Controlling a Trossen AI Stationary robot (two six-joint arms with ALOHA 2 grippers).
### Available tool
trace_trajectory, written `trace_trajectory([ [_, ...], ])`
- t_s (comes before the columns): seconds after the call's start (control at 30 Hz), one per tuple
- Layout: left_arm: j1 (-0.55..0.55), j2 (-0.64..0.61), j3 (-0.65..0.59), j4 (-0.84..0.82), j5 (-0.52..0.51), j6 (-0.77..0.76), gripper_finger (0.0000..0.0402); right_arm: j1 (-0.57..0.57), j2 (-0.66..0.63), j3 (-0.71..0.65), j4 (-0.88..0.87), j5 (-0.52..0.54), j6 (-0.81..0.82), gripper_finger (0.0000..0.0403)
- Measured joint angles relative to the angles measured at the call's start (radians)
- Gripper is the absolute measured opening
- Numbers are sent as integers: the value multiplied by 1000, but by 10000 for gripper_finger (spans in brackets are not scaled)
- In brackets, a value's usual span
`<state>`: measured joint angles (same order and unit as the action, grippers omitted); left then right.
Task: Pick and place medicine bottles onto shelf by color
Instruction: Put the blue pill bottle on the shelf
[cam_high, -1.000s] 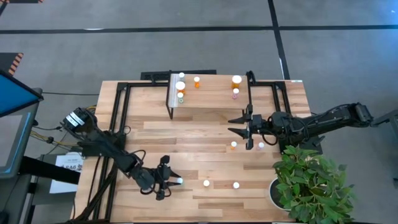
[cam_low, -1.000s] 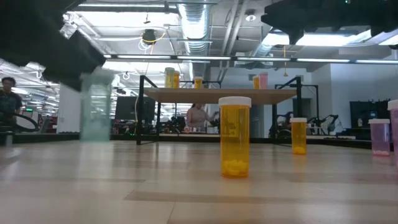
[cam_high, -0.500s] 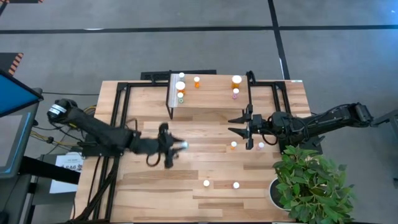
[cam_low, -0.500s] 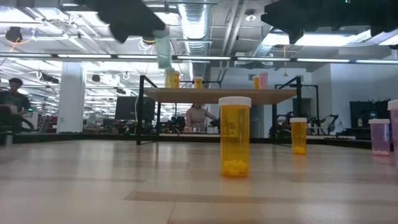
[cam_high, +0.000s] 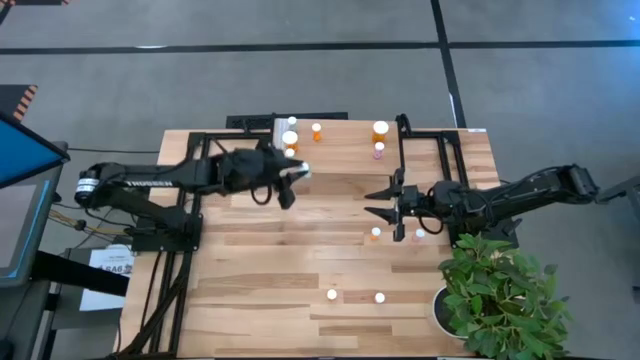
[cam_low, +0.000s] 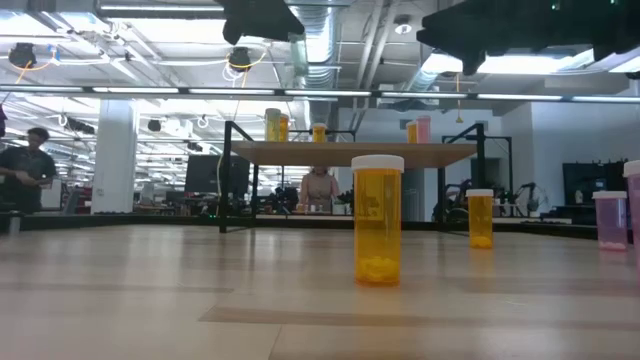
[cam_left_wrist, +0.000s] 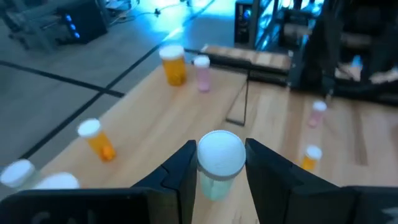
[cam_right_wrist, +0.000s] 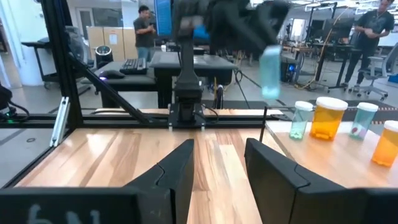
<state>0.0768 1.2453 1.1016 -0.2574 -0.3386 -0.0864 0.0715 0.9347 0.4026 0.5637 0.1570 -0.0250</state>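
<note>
While the left hand (cam_left_wrist: 219, 163) carries a pale green, white-capped bottle (cam_left_wrist: 219, 160) pinched between its two fingers, the sorting stands partly done. In the high view that hand (cam_high: 292, 178) is at the near edge of the shelf (cam_high: 345, 150), by the end with the white strip, so the green bottle looks about to join its colour group. Several bottles already stand on the shelf: a cluster at the strip end (cam_high: 290, 138), where the right wrist view shows greenish bottles either side of a large orange one (cam_right_wrist: 328, 118); an orange one (cam_high: 317, 131) a little farther along; and, near the far end, a larger orange bottle (cam_high: 380, 129) with a small pink one (cam_high: 379, 150) just beside it. Four bottles remain on the table (cam_high: 260, 280): an orange one (cam_high: 376, 233) and a pale pink one (cam_high: 419, 235) near the right hand (cam_high: 392, 205), and two more (cam_high: 332, 295) (cam_high: 380, 297) near the front edge. The right hand hangs over the table with its fingers spread and nothing between them. By this reckoning more than half is placed; after the carried bottle, four are left.
</note>
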Motion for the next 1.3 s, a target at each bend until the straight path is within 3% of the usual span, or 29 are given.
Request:
trace_trajectory([
  [0.27, 82, 105, 139, -89, 58, 23, 104, 0, 63, 0, 75, 0, -4, 163],
  [0.53, 114, 285, 278, -171, -22, 7, 104, 0, 58, 1, 109, 0, -10, 163],
  [0.83, 209, 377, 292, -151, -24, -39, 104, 1, 59, 1, 91, 0, -10, 163],
  [1.3, 295, 377, 289, -136, 46, -83, 104, 0, 58, 1, 88, -1, -13, 163],
])
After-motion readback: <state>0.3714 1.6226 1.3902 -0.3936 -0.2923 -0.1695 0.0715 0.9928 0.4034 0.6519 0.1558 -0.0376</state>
